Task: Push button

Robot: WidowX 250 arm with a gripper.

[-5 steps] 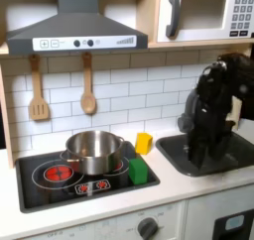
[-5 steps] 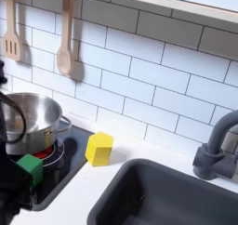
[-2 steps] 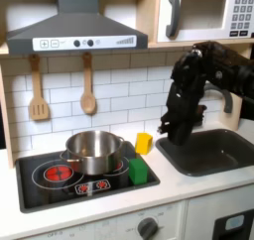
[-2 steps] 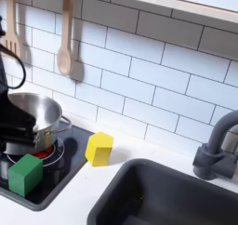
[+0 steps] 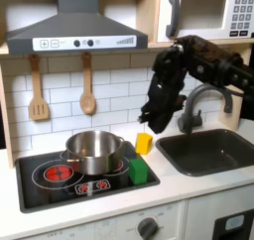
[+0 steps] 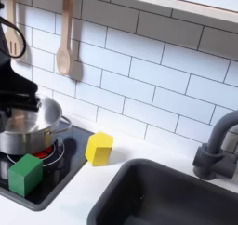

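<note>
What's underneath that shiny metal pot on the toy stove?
The pot sits on the black cooktop, over the right-hand burner. A red ring of that burner shows in front of it; the rest is covered by the pot. The left red burner lies uncovered beside it.

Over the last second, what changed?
The arm swung from over the sink toward the first exterior view's left and rose; its hand now hangs in front of the yellow block, holding nothing I can see. Pot, green block, yellow block and spoons stayed put.
</note>
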